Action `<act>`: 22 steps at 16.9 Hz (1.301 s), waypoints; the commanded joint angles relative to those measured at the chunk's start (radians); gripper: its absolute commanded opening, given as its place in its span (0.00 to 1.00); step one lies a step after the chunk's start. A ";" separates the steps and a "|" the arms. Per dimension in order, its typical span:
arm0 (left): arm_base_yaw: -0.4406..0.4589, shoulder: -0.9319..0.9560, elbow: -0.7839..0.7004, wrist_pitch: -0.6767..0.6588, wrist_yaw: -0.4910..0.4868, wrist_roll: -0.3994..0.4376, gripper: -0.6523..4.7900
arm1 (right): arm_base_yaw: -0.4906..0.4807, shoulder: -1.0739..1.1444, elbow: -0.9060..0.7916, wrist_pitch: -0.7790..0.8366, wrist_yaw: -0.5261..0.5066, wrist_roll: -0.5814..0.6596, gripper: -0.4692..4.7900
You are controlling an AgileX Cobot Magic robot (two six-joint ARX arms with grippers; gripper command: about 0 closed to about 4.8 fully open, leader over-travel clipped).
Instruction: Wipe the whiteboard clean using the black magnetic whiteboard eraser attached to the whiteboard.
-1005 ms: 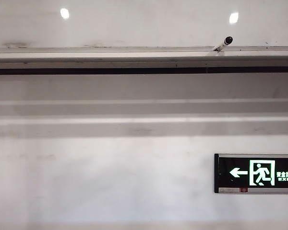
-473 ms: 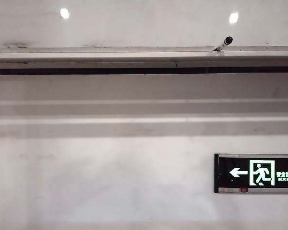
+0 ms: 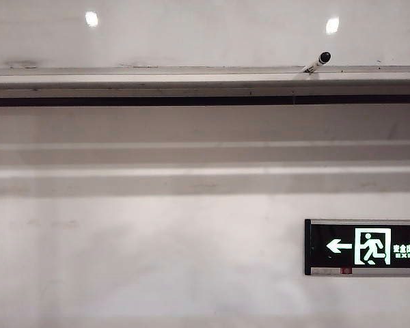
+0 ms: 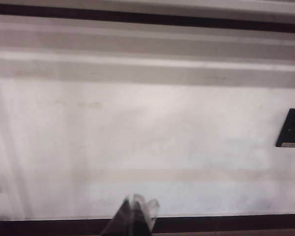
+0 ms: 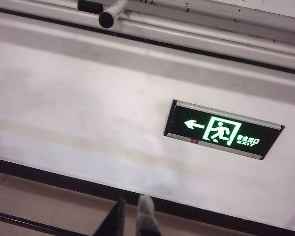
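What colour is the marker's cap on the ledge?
Black, on a white marker leaning on the ledge; the exterior view shows it best.

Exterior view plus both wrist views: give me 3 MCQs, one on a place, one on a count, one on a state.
1. Where does the marker lie?
A. on the silver ledge
B. on the floor
C. on top of the exit sign

2. How many round light reflections does the whiteboard show in the exterior view?
A. none
B. two
C. five

3. The right tool is:
A. shut on the black eraser
B. wide open
C. shut, empty

A: the marker sits at the ledge's right part.
B: one spot on each side.
C: the fingers stand close together with nothing between them; the left tool is blurred.
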 commanded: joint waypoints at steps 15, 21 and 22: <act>0.000 -0.001 0.000 0.012 0.005 0.005 0.11 | -0.201 -0.293 -0.371 0.314 0.018 0.064 0.17; 0.001 0.000 0.000 0.008 0.005 0.005 0.11 | -0.238 -0.373 -0.426 0.288 0.025 0.079 0.17; 0.001 -0.001 0.000 0.007 0.005 0.005 0.11 | -0.238 -0.373 -0.426 0.288 0.026 0.079 0.17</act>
